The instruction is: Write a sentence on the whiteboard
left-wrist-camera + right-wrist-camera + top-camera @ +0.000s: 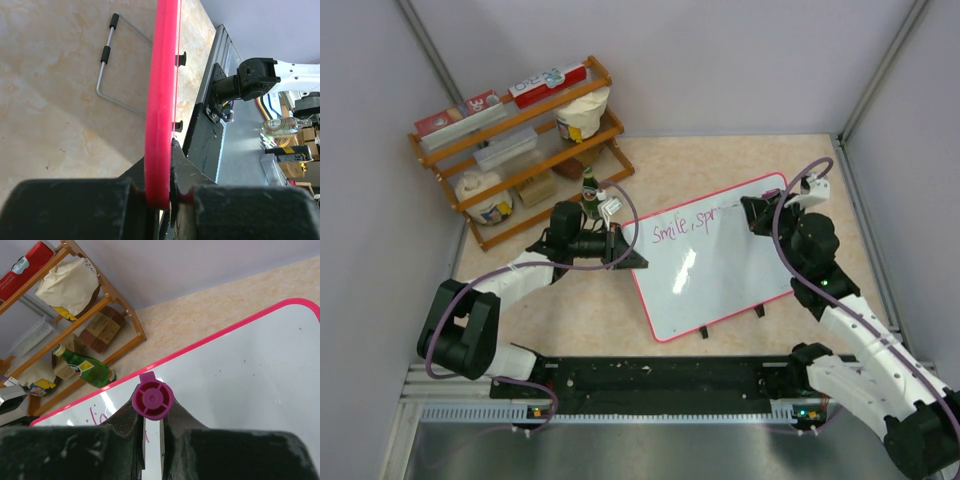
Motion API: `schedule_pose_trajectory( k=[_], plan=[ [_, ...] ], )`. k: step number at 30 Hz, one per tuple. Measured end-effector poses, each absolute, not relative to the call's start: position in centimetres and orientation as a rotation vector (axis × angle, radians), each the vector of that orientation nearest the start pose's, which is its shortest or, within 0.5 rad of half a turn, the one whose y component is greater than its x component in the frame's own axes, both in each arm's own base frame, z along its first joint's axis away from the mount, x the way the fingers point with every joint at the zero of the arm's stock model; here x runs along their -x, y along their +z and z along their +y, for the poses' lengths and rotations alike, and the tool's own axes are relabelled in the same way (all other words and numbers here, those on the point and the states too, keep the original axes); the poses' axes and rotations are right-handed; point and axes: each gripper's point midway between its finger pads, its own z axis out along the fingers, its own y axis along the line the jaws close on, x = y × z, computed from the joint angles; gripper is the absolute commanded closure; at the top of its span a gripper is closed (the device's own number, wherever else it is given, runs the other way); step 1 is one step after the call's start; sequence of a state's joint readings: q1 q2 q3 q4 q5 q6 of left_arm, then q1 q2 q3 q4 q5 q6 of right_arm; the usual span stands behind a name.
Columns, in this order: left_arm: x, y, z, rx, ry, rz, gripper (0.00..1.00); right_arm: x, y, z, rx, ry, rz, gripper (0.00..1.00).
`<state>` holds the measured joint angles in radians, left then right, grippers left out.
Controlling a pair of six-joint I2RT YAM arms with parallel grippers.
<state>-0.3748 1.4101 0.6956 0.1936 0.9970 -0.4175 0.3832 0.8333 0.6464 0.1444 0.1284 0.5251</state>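
Note:
The whiteboard, glossy white with a red-pink frame, stands tilted on small black feet in the middle of the table. The sentence is thin pink cursive along the board's top; I can read "Smile, spr" up to the right gripper. My left gripper is shut on the board's left edge. In the left wrist view the frame runs down between the jaws of the left gripper. My right gripper is shut on a magenta marker, its tip hidden against the board.
A wooden shelf rack with boxes and jars stands at the back left. A green bottle stands just in front of it, close behind my left gripper. The board's wire stand rests on the table behind the board. Grey walls enclose the table.

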Motion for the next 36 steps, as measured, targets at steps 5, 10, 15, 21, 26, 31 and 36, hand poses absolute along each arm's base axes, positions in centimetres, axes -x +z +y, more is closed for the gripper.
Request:
schedule_pose_trajectory(
  k=[5,10,15,21,26,31,36],
  plan=[
    [-23.8,14.9,-26.2,-0.609,-1.504,2.086,1.0,-31.8,27.4,13.0,-0.203,0.609,1.642,1.0],
    [-23.8,14.9,-26.2,-0.609,-1.504,2.086,1.0,-31.9,26.3,13.2,-0.198,0.606,1.67,1.0],
    [-23.9,14.8,-26.2,-0.604,-1.503,2.091,1.0,-32.0,25.4,13.2,-0.201,0.603,1.69,1.0],
    [-23.9,14.8,-26.2,-0.603,-1.503,2.092,1.0,-32.0,25.3,13.1,-0.208,0.597,1.689,1.0],
    [-23.9,14.8,-26.2,-0.603,-1.503,2.092,1.0,-32.2,25.3,12.8,-0.223,0.58,1.685,1.0],
    [-23.9,14.8,-26.2,-0.601,-1.503,2.093,1.0,-32.3,25.3,12.3,-0.243,0.558,1.679,1.0],
    [-23.9,14.8,-26.2,-0.6,-1.503,2.094,1.0,-32.4,25.4,12.1,-0.252,0.549,1.674,1.0]
  ],
)
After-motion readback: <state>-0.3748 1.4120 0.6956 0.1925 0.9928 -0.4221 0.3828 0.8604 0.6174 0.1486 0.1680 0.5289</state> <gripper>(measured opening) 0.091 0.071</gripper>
